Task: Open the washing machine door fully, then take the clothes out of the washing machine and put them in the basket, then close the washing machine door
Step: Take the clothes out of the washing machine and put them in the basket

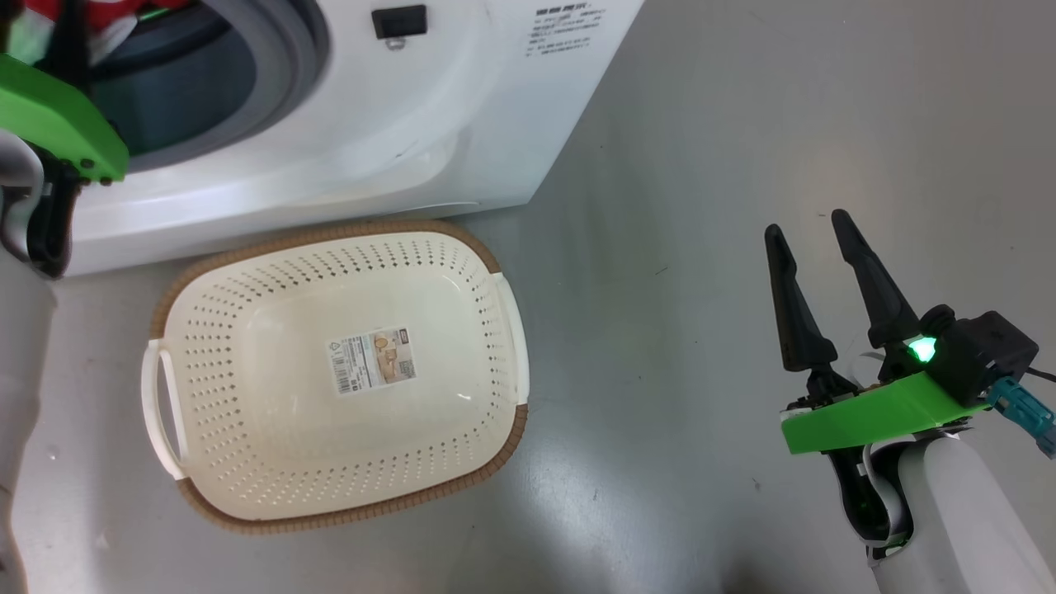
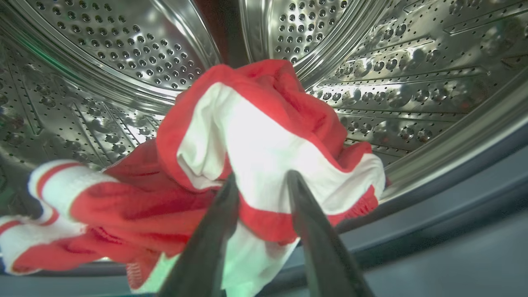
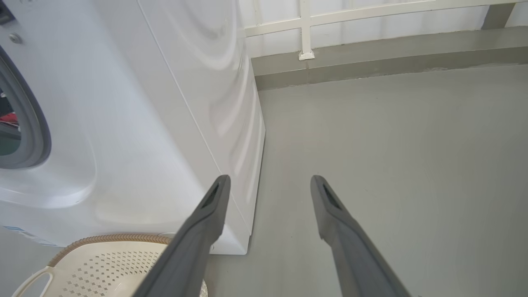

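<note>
Washing machine [image 1: 346, 124] is the big white box at the top left of the head view, parked on the grey floor [image 1: 701, 165], with its round mouth uncovered and the grey gasket [image 1: 285, 78] ringing it. The left wrist view looks right into the shiny perforated steel drum [image 2: 123, 49]. Next down in size, the basket [image 1: 346, 233] sits on the floor just in front of the machine, below the opening. It's cream with a brown woven rim, and the barcode sticker [image 1: 371, 360] shows on its bottom. The clothes [image 2: 255, 136] are in the drum, a crumpled red and white heap low near the front lip. The left gripper [image 2: 260, 176] is in there too, fingers apart with a white fold between the tips. Honestly I can't tell if it's pinching or just touching. The right gripper [image 1: 807, 223] hangs over the floor well off to the basket's right, spread wide and unloaded.
</note>
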### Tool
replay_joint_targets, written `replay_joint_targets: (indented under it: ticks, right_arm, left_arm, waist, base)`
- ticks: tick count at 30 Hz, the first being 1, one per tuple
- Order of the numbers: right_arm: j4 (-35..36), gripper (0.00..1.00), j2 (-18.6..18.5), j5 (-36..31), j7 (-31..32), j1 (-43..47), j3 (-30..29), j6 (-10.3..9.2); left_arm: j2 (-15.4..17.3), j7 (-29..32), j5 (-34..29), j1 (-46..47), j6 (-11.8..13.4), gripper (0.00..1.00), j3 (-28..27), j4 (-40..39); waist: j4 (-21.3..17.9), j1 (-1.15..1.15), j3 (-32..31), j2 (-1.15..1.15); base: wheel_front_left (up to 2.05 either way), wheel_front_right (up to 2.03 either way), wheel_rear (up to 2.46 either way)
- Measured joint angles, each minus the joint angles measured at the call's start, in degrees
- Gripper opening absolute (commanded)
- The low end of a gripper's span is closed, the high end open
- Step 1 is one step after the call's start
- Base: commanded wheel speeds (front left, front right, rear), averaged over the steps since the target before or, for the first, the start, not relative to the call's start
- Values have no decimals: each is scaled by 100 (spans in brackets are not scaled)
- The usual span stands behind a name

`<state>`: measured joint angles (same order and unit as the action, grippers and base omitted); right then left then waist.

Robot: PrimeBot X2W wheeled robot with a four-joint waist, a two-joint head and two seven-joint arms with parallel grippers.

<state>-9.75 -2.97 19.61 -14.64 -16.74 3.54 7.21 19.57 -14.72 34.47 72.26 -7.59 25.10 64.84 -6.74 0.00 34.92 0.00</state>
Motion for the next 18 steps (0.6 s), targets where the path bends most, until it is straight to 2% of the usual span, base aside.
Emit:
replay_joint_targets:
  ticks: [1,2,10,18]
  right_arm:
    - [9,100,0,0,0,-6,-1,0]
    - [12,100,0,0,0,-6,-1,0]
    - [21,100,0,0,0,-24,-19,0]
    - [-15,100,0,-2,0,-24,-76,0]
  left_arm:
    - [12,0,2,0,0,16,21,-1]
    - [26,0,16,1,0,0,34,-16]
    - [42,0,152,-16,0,0,-42,-394]
    - [-59,0,-58,-616,0,0,-744,-1125]
  waist:
    - [-2,0,4,0]
    - [-1,0,6,0]
    - [72,0,-31,0]
    - [179,0,-224,0]
  base:
    - [0,0,0]
    - [0,0,0]
    - [0,0,0]
    - [0,0,0]
